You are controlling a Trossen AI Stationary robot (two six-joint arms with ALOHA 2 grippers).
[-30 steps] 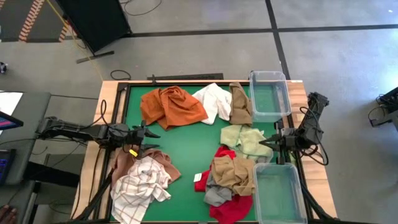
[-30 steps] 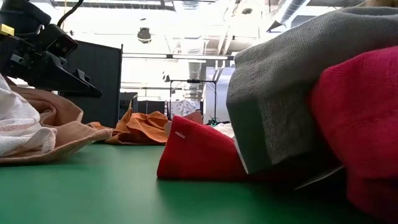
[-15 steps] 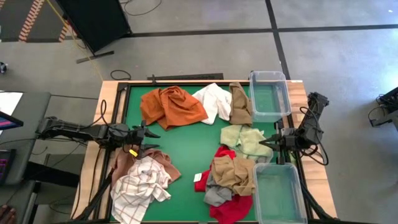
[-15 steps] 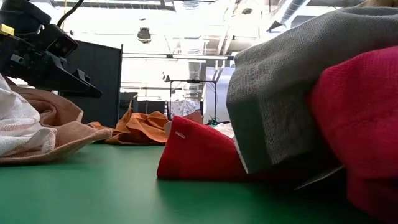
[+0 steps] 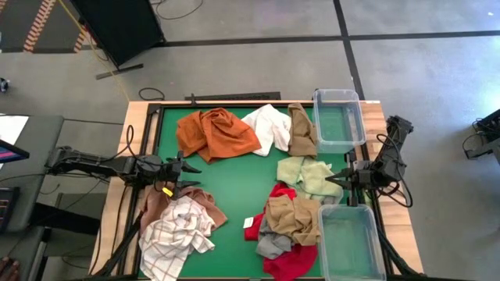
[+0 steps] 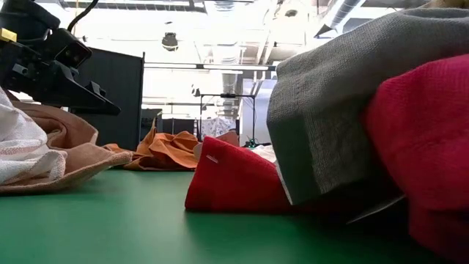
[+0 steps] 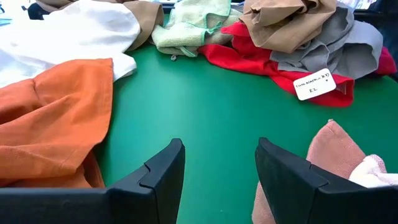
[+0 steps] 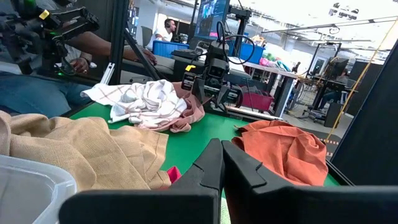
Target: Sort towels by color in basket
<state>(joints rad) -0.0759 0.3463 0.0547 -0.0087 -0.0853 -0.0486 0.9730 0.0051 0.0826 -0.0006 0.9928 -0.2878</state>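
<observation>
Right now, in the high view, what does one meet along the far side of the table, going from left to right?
Rust orange towel → white towel → brown towel → clear bin.

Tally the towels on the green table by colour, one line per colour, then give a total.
Rust orange: 1
White: 1
Brown: 1
Pale green: 1
Tan: 1
Grey: 1
Red: 1
Pink-tan: 1
White with red check: 1
Total: 9
</observation>
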